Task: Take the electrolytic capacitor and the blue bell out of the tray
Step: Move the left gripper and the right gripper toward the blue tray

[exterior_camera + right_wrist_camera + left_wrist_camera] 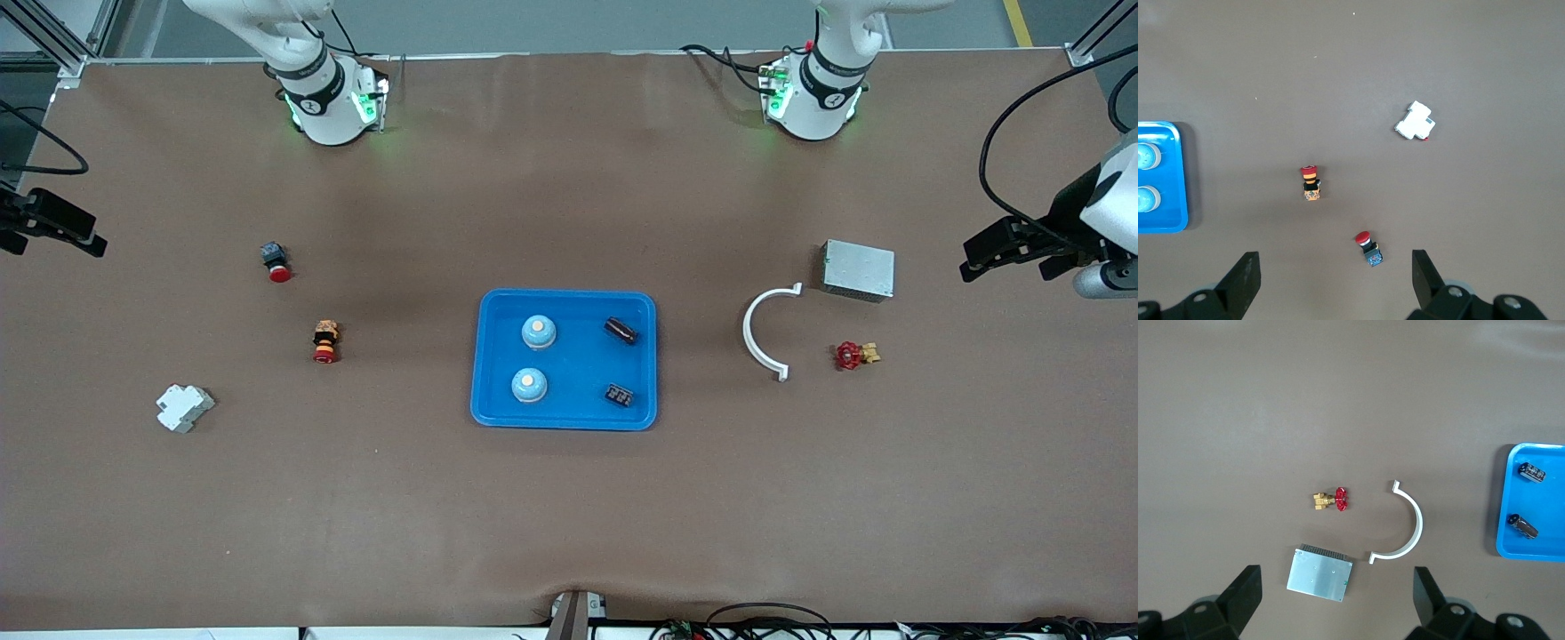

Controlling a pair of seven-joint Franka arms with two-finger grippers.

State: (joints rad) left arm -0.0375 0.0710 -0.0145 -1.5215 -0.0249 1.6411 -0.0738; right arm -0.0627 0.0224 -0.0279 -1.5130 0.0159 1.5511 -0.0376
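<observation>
A blue tray (498,356) lies mid-table. In it are two light blue bells, one farther from the front camera (538,332) and one nearer (528,385), and two dark capacitors, one farther (621,330) and one nearer (619,396). The left wrist view shows the tray's edge (1503,520) with both capacitors (1523,525) (1531,472). The right wrist view shows the tray's edge (1179,180) with both bells (1145,199) (1145,157). My left gripper (1009,262) (1336,570) is open and empty, high over the left arm's end. My right gripper (53,236) (1335,257) is open and empty, high over the right arm's end.
Toward the left arm's end lie a white curved clip (763,333), a metal box (858,269) and a red-handled brass valve (853,355). Toward the right arm's end lie a red push button (276,260), an orange-and-red button (325,342) and a white breaker (184,407).
</observation>
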